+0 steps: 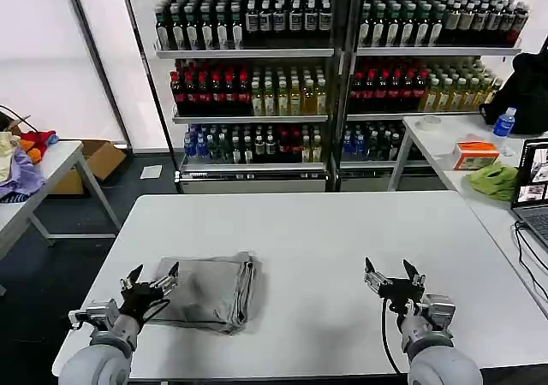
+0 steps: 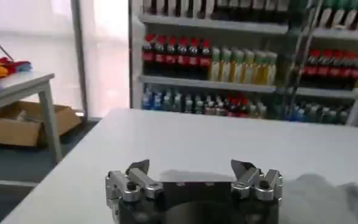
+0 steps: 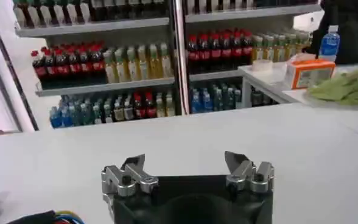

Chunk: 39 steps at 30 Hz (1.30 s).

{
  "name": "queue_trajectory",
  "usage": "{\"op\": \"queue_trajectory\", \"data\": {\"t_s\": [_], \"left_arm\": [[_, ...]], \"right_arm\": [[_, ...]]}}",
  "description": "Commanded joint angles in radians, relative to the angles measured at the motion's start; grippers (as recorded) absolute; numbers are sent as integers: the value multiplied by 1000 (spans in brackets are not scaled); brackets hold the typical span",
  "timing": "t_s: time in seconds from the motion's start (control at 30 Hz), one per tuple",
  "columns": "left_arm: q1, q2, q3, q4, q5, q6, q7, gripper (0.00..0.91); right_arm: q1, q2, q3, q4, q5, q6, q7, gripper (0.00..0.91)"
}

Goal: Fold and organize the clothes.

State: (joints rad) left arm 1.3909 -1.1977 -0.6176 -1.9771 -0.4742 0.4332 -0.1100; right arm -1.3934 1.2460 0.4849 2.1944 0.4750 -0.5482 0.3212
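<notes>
The light grey T-shirt (image 1: 211, 289) lies folded in a compact rectangle on the white table (image 1: 317, 231), left of centre near the front. My left gripper (image 1: 151, 275) hovers open at the shirt's left edge, nothing between its fingers. In the left wrist view the open left gripper (image 2: 191, 165) faces the bare tabletop, with a corner of the grey shirt (image 2: 325, 195) beside it. My right gripper (image 1: 393, 271) stands open over bare table, well to the right of the shirt. The right wrist view shows the right gripper (image 3: 185, 162) open and holding nothing.
Shelves of bottles (image 1: 257, 77) stand behind the table. A side table at right carries a lime-green cloth (image 1: 495, 180), an orange box (image 1: 475, 154), a water bottle (image 1: 503, 121) and a laptop (image 1: 535, 188). A left side table holds coloured garments (image 1: 21, 158), with a cardboard box (image 1: 98, 158) beneath.
</notes>
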Motion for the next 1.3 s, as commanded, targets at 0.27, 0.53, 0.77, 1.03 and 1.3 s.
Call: {"op": "queue_trajectory", "data": {"t_s": [0.27, 0.53, 0.77, 1.03, 1.3], "left_arm": [[13, 25, -42, 105, 23, 4, 49, 907], [21, 21, -25, 103, -7, 26, 84, 464], [13, 13, -15, 117, -6, 26, 104, 10], [19, -3, -21, 113, -17, 10, 98, 10], [19, 18, -116, 90, -31, -18, 76, 0]], "right_arm": [[8, 7, -16, -3, -9, -3, 1, 907], [10, 16, -27, -18, -28, -2, 2, 907], [4, 13, -25, -19, -26, 1, 0, 907], [16, 4, -18, -23, -20, 1, 0, 907], [46, 2, -31, -36, -17, -2, 4, 907]]}}
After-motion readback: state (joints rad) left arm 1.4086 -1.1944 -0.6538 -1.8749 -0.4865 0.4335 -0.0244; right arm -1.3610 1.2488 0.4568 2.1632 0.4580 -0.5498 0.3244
